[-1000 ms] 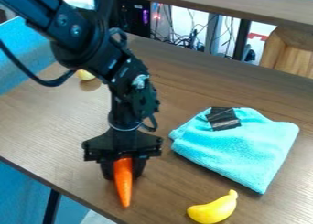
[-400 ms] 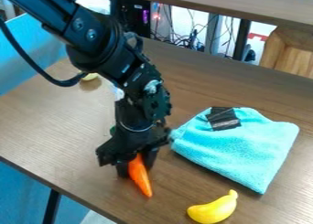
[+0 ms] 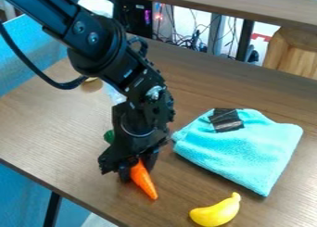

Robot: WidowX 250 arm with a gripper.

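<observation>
Two black fingers [image 3: 124, 173] are the place to look, but starting from the left: the wooden table [image 3: 49, 133] has a blue surface [image 3: 22, 73] past its far left side, and a small yellowish thing [image 3: 91, 79] sits toward the back, partly hidden by the arm's black cable [image 3: 64, 86]. Next along, a bit of something green [image 3: 109, 136] pokes out just beside the arm, can't really tell what it is. Then you get the gripper [image 3: 138, 165], hanging low over the front part of the table and clamped on an orange carrot [image 3: 143, 179]. The carrot's upper end is tucked between the fingers, and the rest sticks out below them, tilted, with the skinny tip pointing down and off to the right. Can't tell if that tip is touching the wood, tbh. Further right, near the front edge, there's a yellow banana [image 3: 215, 213], apart from the carrot. Behind it and reaching furthest right is a folded turquoise towel [image 3: 241, 149] with a black patch [image 3: 226, 120] on its back part.
</observation>
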